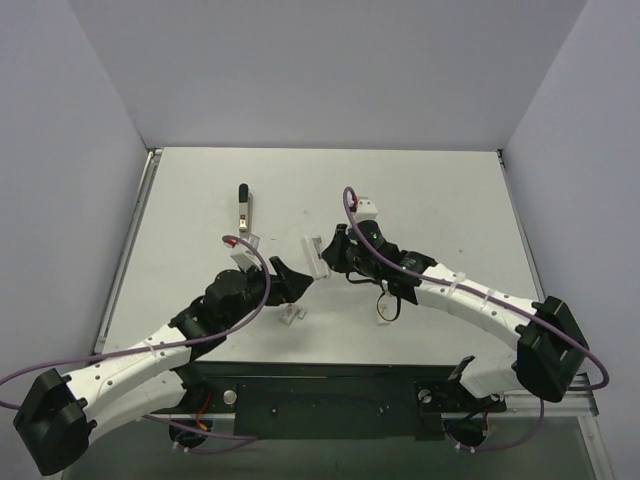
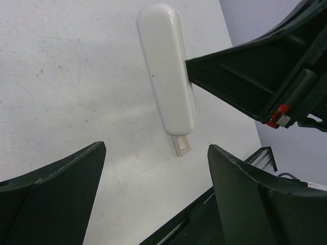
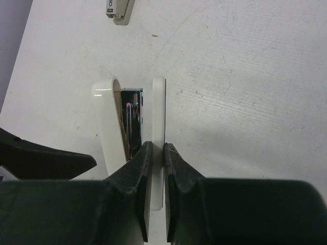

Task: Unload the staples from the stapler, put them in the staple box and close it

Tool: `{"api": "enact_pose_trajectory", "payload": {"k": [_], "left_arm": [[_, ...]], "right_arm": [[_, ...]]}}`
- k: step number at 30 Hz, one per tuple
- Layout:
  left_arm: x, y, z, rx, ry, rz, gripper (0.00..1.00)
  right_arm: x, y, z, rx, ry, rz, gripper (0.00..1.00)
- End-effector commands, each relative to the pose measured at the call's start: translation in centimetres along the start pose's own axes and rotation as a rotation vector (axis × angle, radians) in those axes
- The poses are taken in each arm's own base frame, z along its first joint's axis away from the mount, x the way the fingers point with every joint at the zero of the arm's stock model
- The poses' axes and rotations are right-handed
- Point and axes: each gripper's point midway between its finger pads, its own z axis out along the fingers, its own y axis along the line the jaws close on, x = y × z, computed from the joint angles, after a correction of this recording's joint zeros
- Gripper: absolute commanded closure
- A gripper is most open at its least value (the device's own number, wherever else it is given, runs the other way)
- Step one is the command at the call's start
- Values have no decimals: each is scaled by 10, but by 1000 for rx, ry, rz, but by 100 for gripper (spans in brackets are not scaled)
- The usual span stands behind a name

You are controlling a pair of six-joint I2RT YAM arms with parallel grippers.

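Nearest the arms, a small white piece (image 1: 292,314) lay on the table (image 1: 430,190); what it was could not be told. Just beyond it the left gripper (image 1: 290,277) had its fingers (image 2: 56,194) spread wide, holding nothing, and faced the stapler (image 1: 315,256) from its 7 o'clock. The stapler was near the table's centre, hinged open. Its cover (image 3: 104,127) stood apart from the base (image 3: 159,107), with the metal magazine (image 3: 132,115) showing between them. The right gripper (image 3: 157,148), reaching in from 3 o'clock, was clamped on the base.

The stapler looked light and stiff, with a smooth shell that could slip and a hinge that would let free parts swing. Any staple strip would be brittle, best pinched by its sides at the magazine. Farthest, at 11 o'clock, lay a black-and-white tool (image 1: 243,205).
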Motion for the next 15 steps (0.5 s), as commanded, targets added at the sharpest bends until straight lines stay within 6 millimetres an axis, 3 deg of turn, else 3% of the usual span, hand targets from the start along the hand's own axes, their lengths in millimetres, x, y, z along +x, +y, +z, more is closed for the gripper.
{"api": "enact_pose_trajectory", "payload": {"k": [1,7,15], "left_arm": [[-18,-19,-4,73,-79,-69,8],[-24,-19,-15,97,-135,-140,8],[-26,-13,-27,86,-155,-189,8]], "right_arm": [[3,-3,-17,54,-61,-48,100],[24,10,-30,72,-83,-122,100],[36,37,-41,28,-135,-150,100]]}}
